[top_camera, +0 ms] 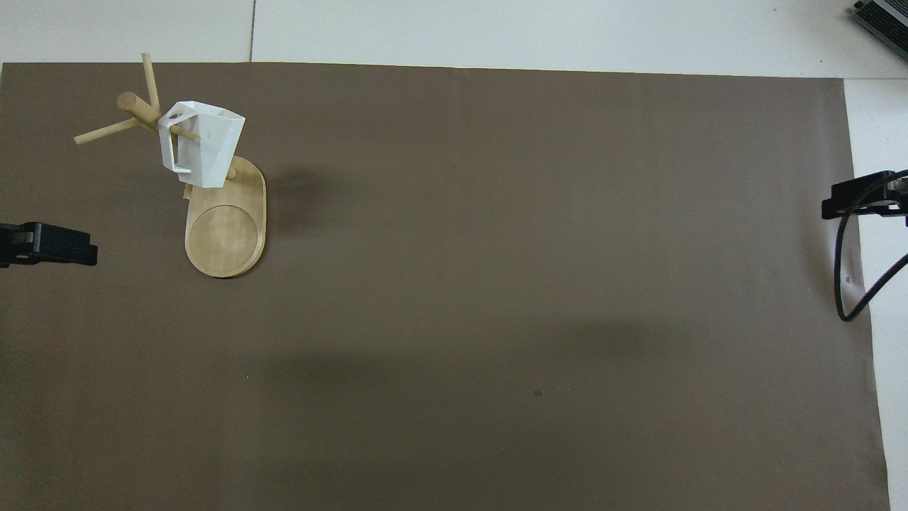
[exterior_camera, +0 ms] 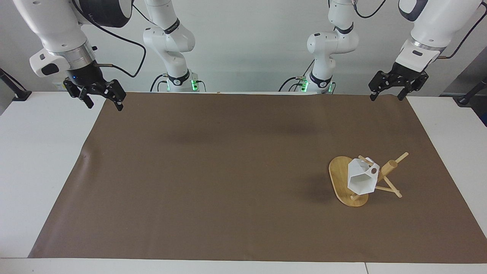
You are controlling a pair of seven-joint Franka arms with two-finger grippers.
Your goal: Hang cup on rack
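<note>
Hanging off one of the rack's [exterior_camera: 348, 182] thin pegs by its pierced tab handle, the cup [exterior_camera: 361, 179] sat tilted with its open rim facing away from the robots, toward the facing camera's side of the counter [exterior_camera: 45, 160] — so I'd say the job was pretty much finished. Both arms were just waiting: the left gripper [exterior_camera: 396, 86] hung over the brown mat's [exterior_camera: 213, 171] corner at its own end with fingers spread and nothing in them, and the right gripper [exterior_camera: 102, 96] hung over the matching corner at the right arm's end, also open and empty. If anything was left, it was only to keep clear — a careless reach near those pegs could knock the cup off, since it looked like it was resting on just one dowel. The rack's oval base lay flat on the mat, which looked smooth apart from a small wrinkle at the edge toward the right arm's end. White counter showed around the mat, with a plain pale wall by the arm bases.
</note>
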